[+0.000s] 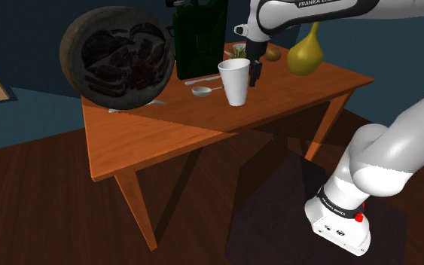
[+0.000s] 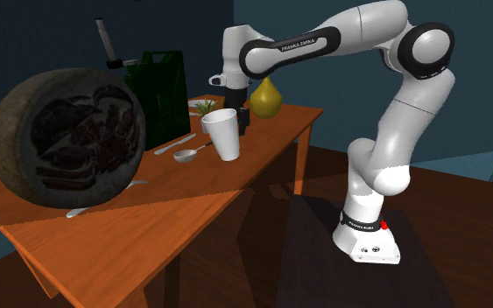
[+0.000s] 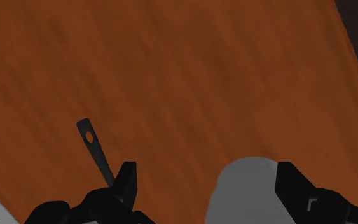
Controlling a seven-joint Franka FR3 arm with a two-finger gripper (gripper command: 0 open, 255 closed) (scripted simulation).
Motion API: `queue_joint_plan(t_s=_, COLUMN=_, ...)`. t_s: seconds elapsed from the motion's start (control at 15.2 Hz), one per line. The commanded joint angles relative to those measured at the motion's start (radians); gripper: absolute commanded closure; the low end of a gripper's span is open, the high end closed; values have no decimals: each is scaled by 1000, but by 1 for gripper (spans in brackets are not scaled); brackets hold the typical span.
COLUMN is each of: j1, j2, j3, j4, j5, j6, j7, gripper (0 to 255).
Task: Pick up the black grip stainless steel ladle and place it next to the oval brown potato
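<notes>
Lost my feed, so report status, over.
Hand open, empty. Ladle flat on table, unheld, black grip beside hand. White cup crowding the hand.

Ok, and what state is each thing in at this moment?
end effector: open, holding nothing.
ladle: lying flat on the table, not gripped.
white cup: upright, mouth up.
green jerry can: standing upright.
dark round slab: standing on its edge.
potato: resting on the table, apart from the ladle.
yellow gourd: upright.
</notes>
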Motion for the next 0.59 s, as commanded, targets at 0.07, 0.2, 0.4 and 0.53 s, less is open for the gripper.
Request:
queue_joint_plan(t_s=0.07, j1=35, j2=105, j3=-33, j4=72, j5=38, j6=57, j7=-174, gripper=0)
queue_joint_plan(t_s=0.2, j1=54, j2=172, j3=-46, j4=124, j5=72, j6=83, j7=-284, gripper=0)
queue_joint_plan(t_s=0.4, j1=75, j2=270, j3=-54, j4=207, j5=128, j6=110, j7=-447, gripper=0)
queue_joint_plan(t_s=0.53, j1=81, j2=313, j3=-52, j4=246, j5=155, j6=117, j7=-519, gripper=0)
